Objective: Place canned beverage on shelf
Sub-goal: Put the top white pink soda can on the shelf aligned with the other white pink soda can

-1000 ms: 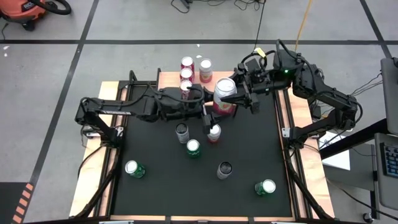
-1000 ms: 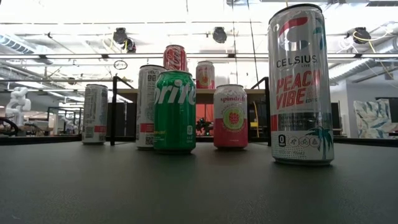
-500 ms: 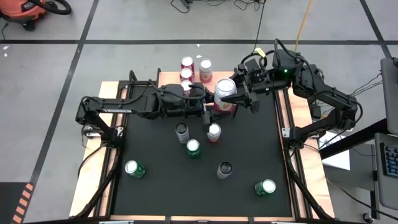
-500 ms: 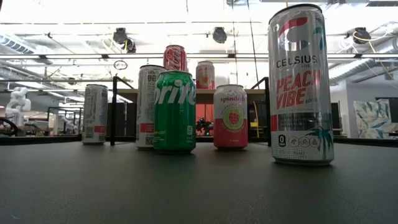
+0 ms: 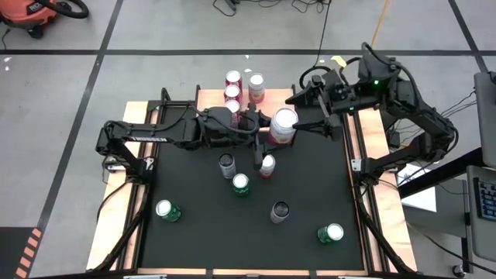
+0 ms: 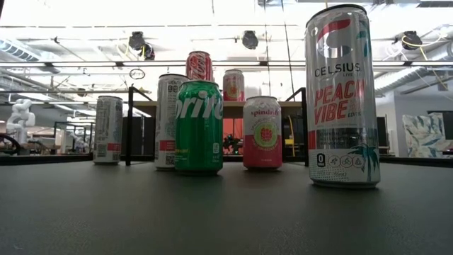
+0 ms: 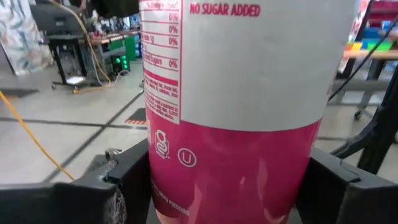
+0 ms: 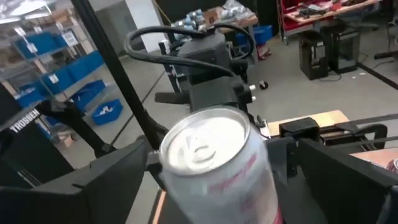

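Note:
A can [image 5: 283,124] with a silver top, white upper body and pink lower body is held in the air over the far middle of the black mat [image 5: 310,186]. My left gripper [image 5: 267,133] reaches level from the table's left and is shut on it. My right gripper [image 5: 314,112] is open. Its fingers [image 8: 106,177] stand on either side of the can's top [image 8: 202,140], apart from it. The shelf [image 5: 213,99], wood-topped with black legs [image 6: 129,124], stands at the far edge with four cans [image 5: 233,78] on it. Neither gripper shows in the low view. My left gripper pinches the can's pink lower body [image 7: 249,180] between its two fingers [image 7: 127,183], one on each side. The fingers come level from the table's left. The can stands roughly upright in the hold, lifted clear of the mat.
Several cans stand on the mat: a white one [image 5: 226,163], a green one [image 5: 241,184], a pink one [image 5: 266,164], a dark-topped one [image 5: 279,211], and green ones near the front corners [image 5: 165,209] [image 5: 332,232]. The mat's right half has cans on it.
My right gripper has opened, let go of the can and drawn back toward the table's right and far edge, rising a little. The can stays in my left gripper, which has rolled slightly about its own axis, shifting the can's top a little toward the near edge.

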Robot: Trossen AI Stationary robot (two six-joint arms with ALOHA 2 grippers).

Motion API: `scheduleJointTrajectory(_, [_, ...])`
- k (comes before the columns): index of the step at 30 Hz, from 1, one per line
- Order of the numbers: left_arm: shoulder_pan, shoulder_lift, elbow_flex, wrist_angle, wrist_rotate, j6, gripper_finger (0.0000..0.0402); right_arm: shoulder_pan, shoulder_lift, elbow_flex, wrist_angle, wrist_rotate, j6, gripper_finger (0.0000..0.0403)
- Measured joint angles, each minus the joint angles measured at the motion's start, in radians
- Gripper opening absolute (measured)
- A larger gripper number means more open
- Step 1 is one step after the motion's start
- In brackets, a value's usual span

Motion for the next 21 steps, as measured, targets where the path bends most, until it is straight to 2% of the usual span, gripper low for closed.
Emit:
scheduleJointTrajectory(4, [0.001,0.015,0.001,0.037,-0.001,0.046,0.0285,0.0,0.011,0.008,-0.009,-0.003,-0.045,0.0395])
scheduleJointTrajectory(14, [0.0,0.036,0.001,0.036,-0.002,0.028,0.0284,0.054,0.012,0.008,-0.036,0.004,-0.215,0.0393])
scheduleJointTrajectory(21, [0.003,0.037,0.001,0.036,-0.003,0.012,0.0284,0.101,0.012,0.007,-0.081,0.146,-0.281,0.0393])
